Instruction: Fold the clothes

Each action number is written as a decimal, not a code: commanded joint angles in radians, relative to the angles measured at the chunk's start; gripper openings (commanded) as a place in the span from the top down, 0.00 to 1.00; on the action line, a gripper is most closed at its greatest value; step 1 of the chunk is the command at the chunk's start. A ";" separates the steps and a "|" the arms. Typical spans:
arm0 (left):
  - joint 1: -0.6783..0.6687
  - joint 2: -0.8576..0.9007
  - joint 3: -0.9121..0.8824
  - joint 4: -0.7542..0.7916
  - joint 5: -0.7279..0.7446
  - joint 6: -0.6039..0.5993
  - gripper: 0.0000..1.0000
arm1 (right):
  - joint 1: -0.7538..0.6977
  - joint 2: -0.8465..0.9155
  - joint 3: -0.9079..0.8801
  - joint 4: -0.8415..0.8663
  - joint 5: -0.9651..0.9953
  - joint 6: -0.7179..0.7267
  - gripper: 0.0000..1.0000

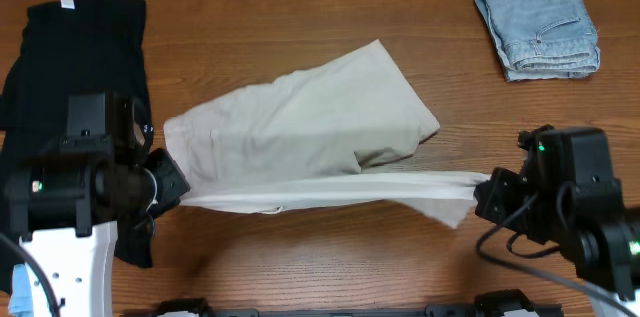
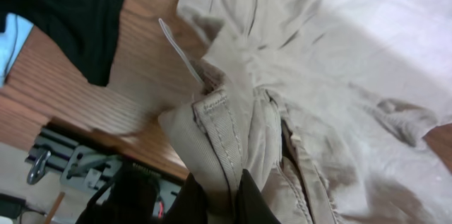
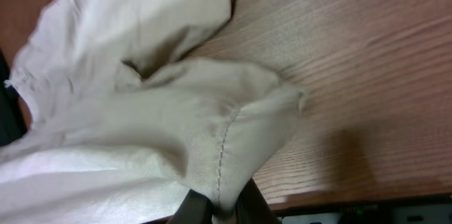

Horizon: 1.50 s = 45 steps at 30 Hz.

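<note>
left tool (image 1: 178,187) + right tool (image 1: 485,195): clamped shut on khaki shorts (image 1: 300,122) | black T-shirt (image 1: 80,47): just left of shorts | folded denim garment (image 1: 537,25): well apart, right of shorts

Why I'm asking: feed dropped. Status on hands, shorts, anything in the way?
Left hand shut on shorts at waistband. Right hand shut on opposite edge. Near edge taut between them. Black T-shirt under left arm; denim far corner.

Black arms (image 1: 88,152) on white bases (image 1: 60,267), green lights (image 1: 541,143)
</note>
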 commanded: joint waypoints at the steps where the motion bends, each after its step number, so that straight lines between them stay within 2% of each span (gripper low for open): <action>1: 0.006 -0.026 0.021 -0.001 -0.121 0.025 0.96 | -0.022 -0.007 0.026 0.040 0.096 -0.031 0.96; 9: 0.006 -0.026 -0.117 0.102 -0.164 -0.062 0.96 | -0.021 0.161 0.025 0.235 0.055 -0.143 0.96; 16: 0.007 -0.003 -0.308 0.389 -0.191 -0.154 0.96 | -0.022 0.410 0.025 0.420 0.055 -0.208 0.96; 20: 0.006 0.054 -0.380 0.564 -0.190 -0.158 0.96 | -0.022 0.536 0.025 0.552 0.056 -0.235 0.96; 28: 0.006 0.235 -0.394 0.712 -0.187 -0.158 0.91 | -0.021 0.739 0.025 0.809 0.055 -0.240 0.92; 30: 0.006 0.283 -0.394 0.776 -0.187 -0.158 0.83 | -0.021 0.777 0.025 0.904 0.055 -0.240 0.86; 31: 0.006 0.307 -0.394 0.815 -0.187 -0.158 0.73 | -0.021 0.796 0.025 0.961 0.055 -0.240 0.79; 32: 0.006 0.328 -0.394 0.852 -0.187 -0.157 0.36 | -0.021 0.813 0.025 1.012 0.055 -0.240 0.67; 33: 0.006 0.353 -0.394 0.901 -0.187 -0.157 0.09 | -0.021 0.825 0.025 1.050 0.054 -0.239 0.36; 34: 0.007 0.375 -0.394 0.949 -0.187 -0.156 0.00 | -0.021 0.836 0.025 1.087 0.054 -0.239 0.04; 35: 0.008 0.393 -0.393 0.996 -0.187 -0.152 0.00 | -0.021 0.840 0.025 1.112 0.055 -0.239 0.00; 39: 0.008 0.403 -0.357 1.048 -0.176 -0.127 0.00 | -0.021 0.833 0.030 1.118 0.055 -0.239 0.00; 42: 0.008 0.394 -0.276 0.974 -0.145 -0.076 0.00 | -0.024 0.813 0.030 1.054 0.056 -0.240 0.00; 45: 0.009 0.390 -0.158 0.813 -0.108 -0.024 0.00 | -0.025 0.809 0.030 0.949 0.058 -0.240 0.00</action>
